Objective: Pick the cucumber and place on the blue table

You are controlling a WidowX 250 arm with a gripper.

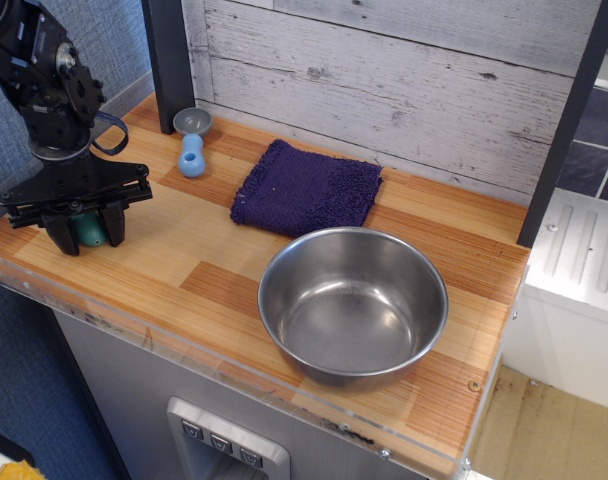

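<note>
1. End effector [87, 228] is sitting low at the 9 o'clock edge of the worktop [224, 290], fingers pointing down.
2. Its two fingers are clamping the cucumber [89, 230] from either side; only a teal patch is showing between them.
3. The cucumber is looking like it is resting on the wood; can't confirm any lift.
4. Blue cloth [306, 188] is lying flat toward 12 o'clock, well apart from the end effector.
5. Steel bowl [353, 305] is sitting at 5 o'clock of the cloth, light-blue toy [191, 152] at its 9 o'clock.
</note>
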